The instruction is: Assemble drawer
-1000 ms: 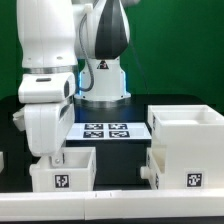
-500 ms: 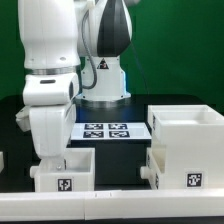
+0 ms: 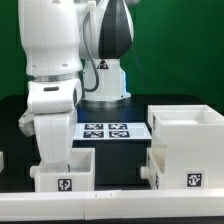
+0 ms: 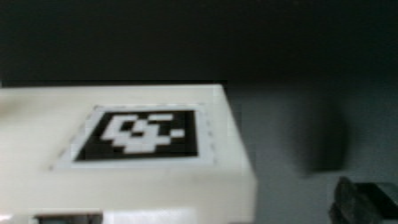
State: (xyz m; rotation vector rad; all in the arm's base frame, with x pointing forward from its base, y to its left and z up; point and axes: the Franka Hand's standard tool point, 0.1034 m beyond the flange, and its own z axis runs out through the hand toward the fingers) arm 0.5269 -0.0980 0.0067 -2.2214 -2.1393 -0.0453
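Note:
In the exterior view a small white drawer tray (image 3: 63,172) with a square marker on its front stands at the front left. The tall white casing (image 3: 188,148), also marked, stands at the front right. My gripper (image 3: 52,158) hangs straight down over the tray's left part, its fingertips below the rim and mostly hidden by the hand. In the wrist view the tray's marked face (image 4: 143,132) fills the lower left of the frame, blurred. The gripper (image 4: 210,212) straddles the tray's white edge with the jaws wide apart. One dark finger (image 4: 368,200) shows clear of the tray.
The marker board (image 3: 106,130) lies flat behind the tray, in front of the robot base (image 3: 103,85). A lower white part (image 3: 152,166) sits against the casing's left side. Another white piece (image 3: 2,160) shows at the left edge. The table is black.
The arm has moved lower and slightly toward the exterior view's right, bringing the hand closer onto the small tray. The tray has turned and shifted slightly right; the casing has not moved.

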